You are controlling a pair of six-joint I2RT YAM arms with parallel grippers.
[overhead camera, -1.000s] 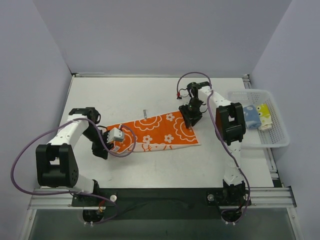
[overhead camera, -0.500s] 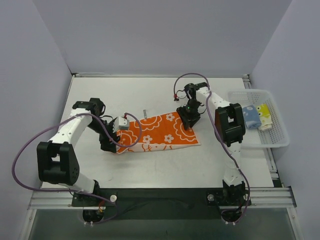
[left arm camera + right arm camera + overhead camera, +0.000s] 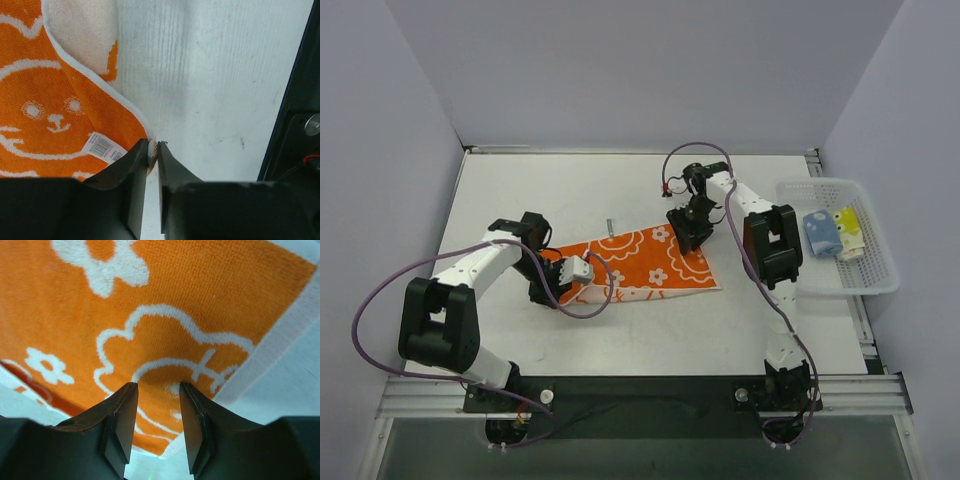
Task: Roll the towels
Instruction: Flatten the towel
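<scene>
Towel (image 3: 650,268), orange with white flowers, lies spread out with its front long edge folded over, well left of the basket (image 3: 880,283), long axis pointing toward that basket. The left gripper (image 3: 153,146) is clamped on the hem at the end farthest from the basket; the right gripper (image 3: 158,390) hangs with jaws apart over the basket-side end. A roll would likely run from the clamped end basketward

My pincer (image 3: 153,147) is closed tight on the pale edge of the orange towel (image 3: 65,120). A small white label (image 3: 105,148) lies just beside it on the cloth, with bare white worktop (image 3: 210,85) to the right.
</scene>
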